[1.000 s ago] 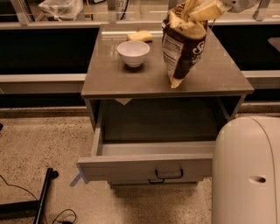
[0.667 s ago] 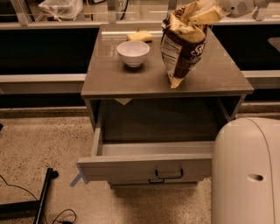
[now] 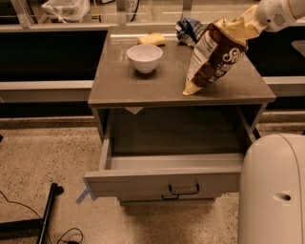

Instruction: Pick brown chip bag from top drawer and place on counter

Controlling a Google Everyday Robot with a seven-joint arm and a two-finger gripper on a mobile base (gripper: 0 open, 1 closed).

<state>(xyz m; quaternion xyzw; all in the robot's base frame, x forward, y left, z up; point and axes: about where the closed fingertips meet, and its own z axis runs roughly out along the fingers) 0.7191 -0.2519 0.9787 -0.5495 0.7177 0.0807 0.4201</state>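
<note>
The brown chip bag [image 3: 213, 56] leans over the right part of the counter [image 3: 124, 86], top tilted to the right, its lower tan tip touching the slab. My gripper [image 3: 251, 20] is at the upper right, opening at the bag's tan top end, with the white arm [image 3: 281, 12] running off the frame. The top drawer [image 3: 164, 182] is pulled out below the counter and looks empty inside; its dark handle [image 3: 183, 190] faces me.
A white bowl [image 3: 144, 57] stands mid-counter, a yellow sponge [image 3: 151, 39] behind it, and a small blue-and-white foil bag [image 3: 189, 28] at the back. Part of my white arm [image 3: 274, 190] is at the lower right. A black stand and cables [image 3: 45, 219] lie on the floor at left.
The gripper has moved right with the bag's top, so the bag now leans to the right instead of standing upright. The foil bag behind it now shows.
</note>
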